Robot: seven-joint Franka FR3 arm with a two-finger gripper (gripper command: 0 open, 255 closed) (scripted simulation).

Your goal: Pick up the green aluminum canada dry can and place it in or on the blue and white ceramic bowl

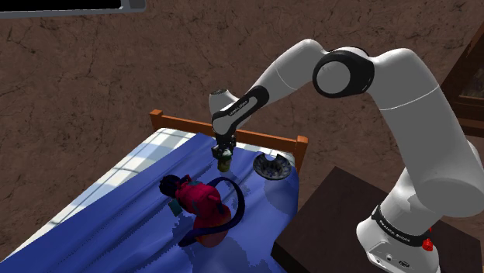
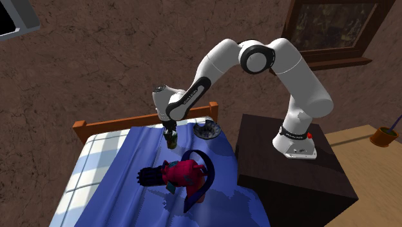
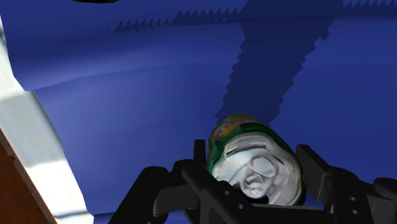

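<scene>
1. One green can (image 3: 254, 162) with a silver top lies between the black fingers (image 3: 313, 168) of the gripper (image 3: 254, 159). The jaws are closed partway, one finger pressed on each side of the can, so the gripper has it in its grasp.
2. Seen from the shoulder view, the can (image 1: 225, 162) hangs top-up under the gripper (image 1: 224, 156), over the blue blanket (image 1: 155, 225) near the bed's wooden end rail (image 1: 194, 126). Whether its base is clear of the blanket I cannot tell.
3. In that view, the blue and white bowl (image 1: 267, 160) sits on the blanket at 3 o'clock from the can, near it but apart, close to the rail's corner post.
4. A red bag (image 1: 199, 199) with a dark blue strap loop lies on the blanket at 7 o'clock from the can, well apart from it.
5. In the second exterior view the can (image 2: 170, 137) is in the gripper (image 2: 169, 133), the bowl (image 2: 208, 129) lies at 2 o'clock from it and the bag (image 2: 183, 174) at 5 o'clock.
6. The white arm (image 2: 258, 58) arches from its dark brown stand (image 2: 283, 180), which is at 3 o'clock from the bed.
7. A potted plant (image 2: 385, 135) stands on the floor at 3 o'clock from the stand.
</scene>
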